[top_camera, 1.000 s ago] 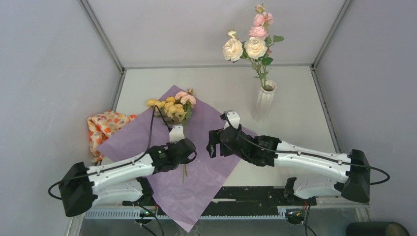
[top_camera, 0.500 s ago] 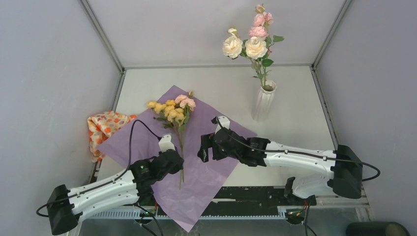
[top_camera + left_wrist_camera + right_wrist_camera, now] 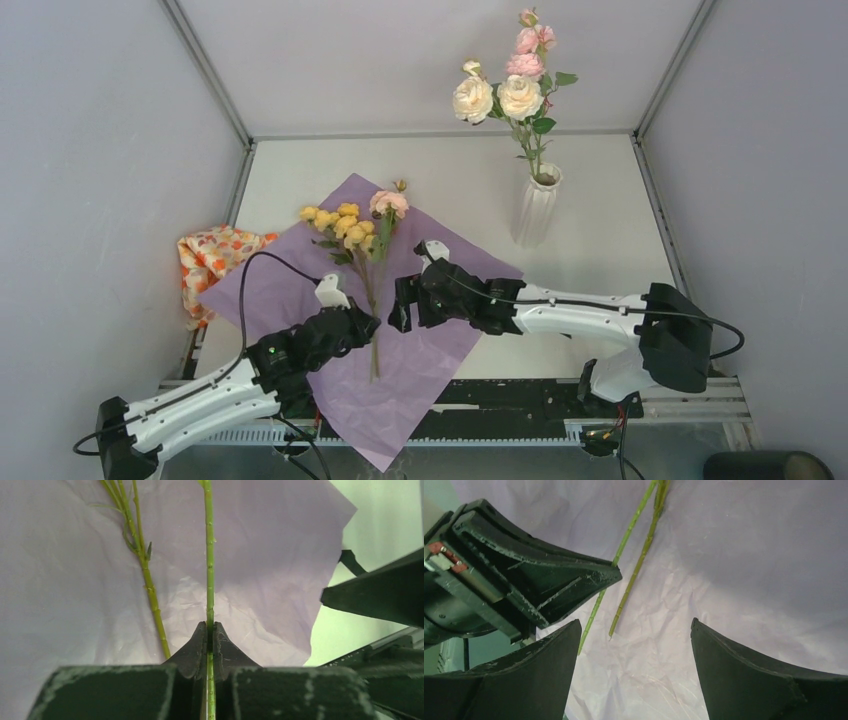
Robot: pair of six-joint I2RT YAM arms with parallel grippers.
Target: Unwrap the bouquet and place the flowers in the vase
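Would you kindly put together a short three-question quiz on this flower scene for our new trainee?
1. True or false: the left hand is shut on a green stem.
2. What is spread under the yellow flowers? A: the lilac paper. B: a green tray. C: a wire rack.
3. Fill the gap: the jaws of the right hand stand ____.

Key: 1 true; 2 A; 3 open.
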